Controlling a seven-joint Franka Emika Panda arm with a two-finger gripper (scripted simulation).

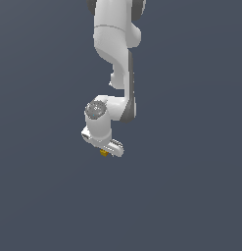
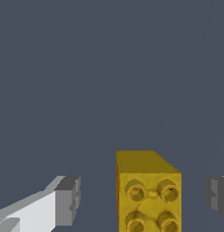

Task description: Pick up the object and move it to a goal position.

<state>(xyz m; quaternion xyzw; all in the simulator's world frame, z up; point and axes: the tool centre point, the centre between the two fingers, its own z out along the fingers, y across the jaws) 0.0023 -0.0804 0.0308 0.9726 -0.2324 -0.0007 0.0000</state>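
The object is a small mustard-yellow studded block. In the exterior view it (image 1: 104,153) peeks out just under the white hand of my arm. In the wrist view the block (image 2: 148,192) stands between my two grey fingertips, one pad (image 2: 68,199) on one side and the other pad (image 2: 216,194) on the other, with gaps on both sides. My gripper (image 2: 143,197) is open around the block and does not touch it. In the exterior view the gripper (image 1: 107,151) is low, right over the block, and its fingers are mostly hidden by the hand.
A plain dark grey-blue surface (image 1: 191,196) fills both views. The white arm (image 1: 117,54) comes down from the top middle of the exterior view. No other objects or goal marker show.
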